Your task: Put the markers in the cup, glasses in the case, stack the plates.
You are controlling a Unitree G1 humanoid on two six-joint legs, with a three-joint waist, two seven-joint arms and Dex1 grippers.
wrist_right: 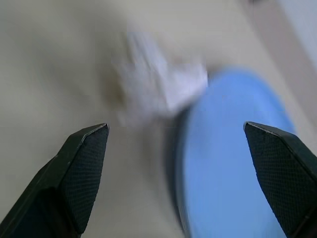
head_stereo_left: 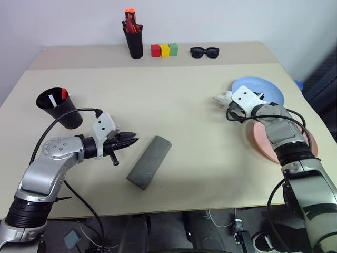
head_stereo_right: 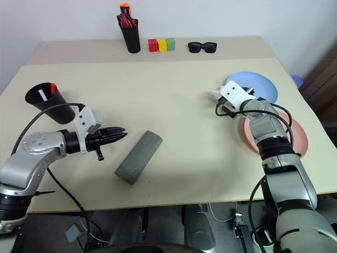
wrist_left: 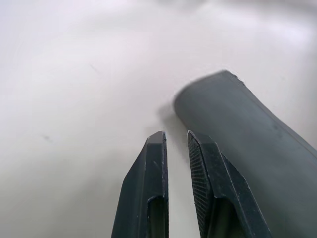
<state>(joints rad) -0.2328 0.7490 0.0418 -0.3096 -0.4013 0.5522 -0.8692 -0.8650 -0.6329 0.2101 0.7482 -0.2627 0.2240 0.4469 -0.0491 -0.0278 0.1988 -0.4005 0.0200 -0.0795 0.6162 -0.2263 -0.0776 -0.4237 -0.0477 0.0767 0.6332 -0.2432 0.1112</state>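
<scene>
The black cup point(head_stereo_left: 59, 108) stands at the left with a red marker point(head_stereo_left: 63, 94) and a white marker point(head_stereo_left: 52, 99) inside it. The grey case point(head_stereo_left: 149, 162) lies closed in the front middle of the table. My left gripper point(head_stereo_left: 131, 139) hovers just left of the case's far end point(wrist_left: 247, 134), slightly open with nothing in it. The glasses are in plain view. At the right lie the light blue plate point(head_stereo_left: 271, 89) and, nearer, the pink plate point(head_stereo_left: 310, 142), partly under my right arm. My right gripper point(wrist_right: 176, 131) stands open at the blue plate's point(wrist_right: 233, 163) left rim.
A black pen holder point(head_stereo_left: 134, 42) with orange-tipped pens, three coloured blocks point(head_stereo_left: 164, 50) and black sunglasses point(head_stereo_left: 204, 51) line the back. A small white crumpled thing point(head_stereo_left: 222, 98) lies just left of the blue plate. The table's right edge runs close to the plates.
</scene>
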